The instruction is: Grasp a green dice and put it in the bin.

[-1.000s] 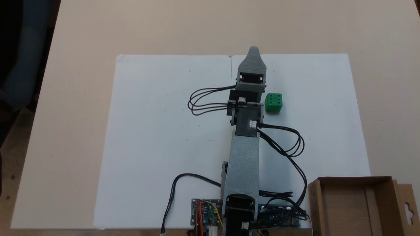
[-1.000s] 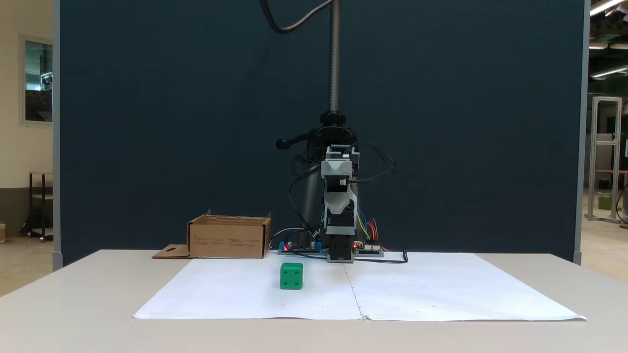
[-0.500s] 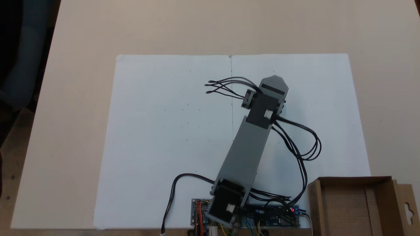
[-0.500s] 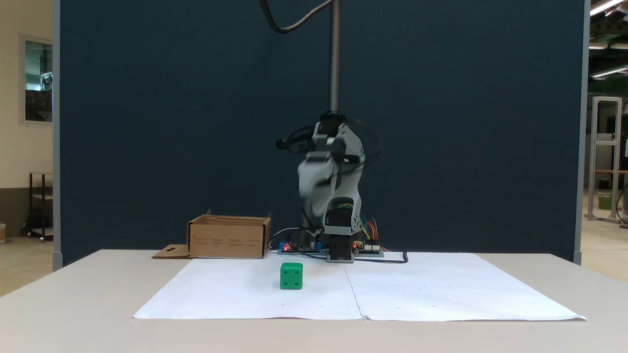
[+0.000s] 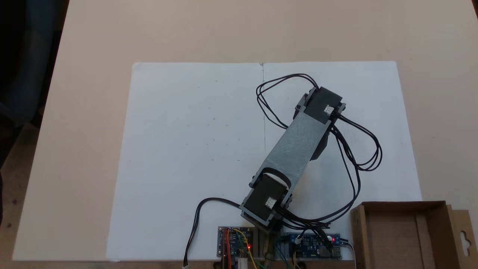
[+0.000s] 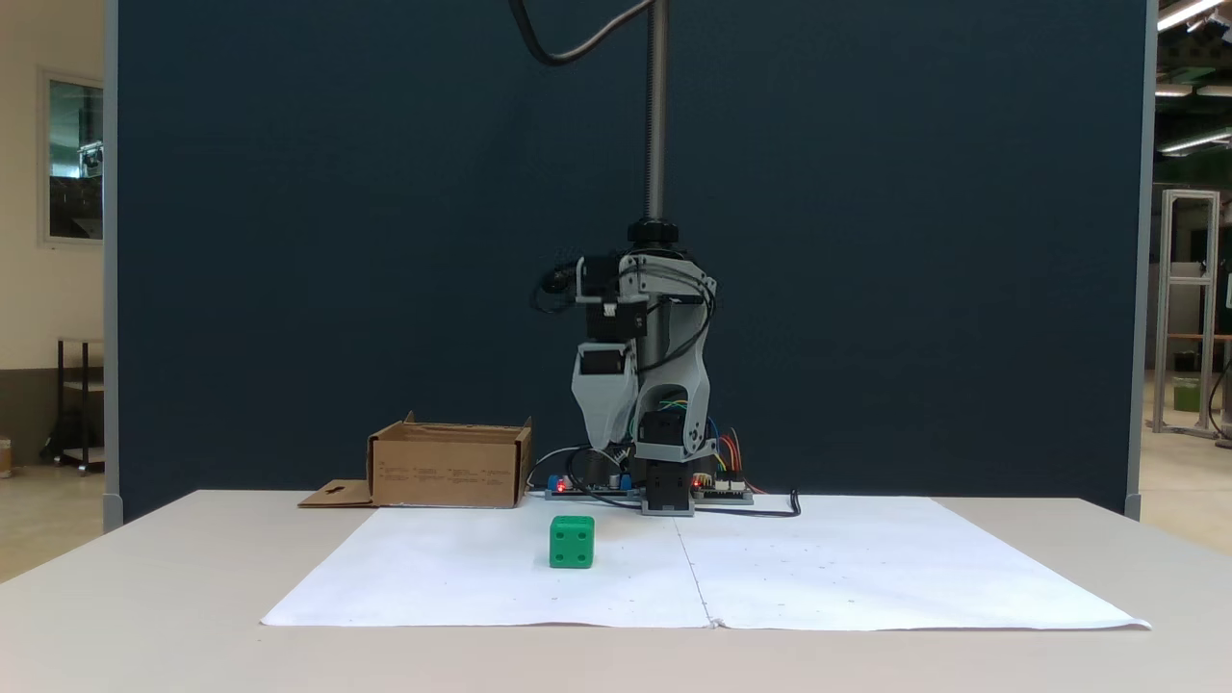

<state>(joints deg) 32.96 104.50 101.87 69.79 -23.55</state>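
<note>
The beige table point(image 6: 144, 577) carries a white paper sheet point(image 5: 186, 149) (two joined halves) and the bin point(image 6: 448, 467).

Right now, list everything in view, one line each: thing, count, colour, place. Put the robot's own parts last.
green dice: one, bright green, on the white paper in front of the arm's base; apart from the gripper.
bin: one, brown cardboard, open top, at the paper's lower right corner in a fixed view; nothing seen inside.
white paper: two sheets joined at a seam, on the table.
table: one, beige.
circuit boards: two, blue, beside the arm's base, red lights on.
backdrop: one, dark blue panel, behind the table.
arm: one, grey with black motors and black cables.
gripper: one, grey, pointing down above the dice; open or shut unclear.
</note>
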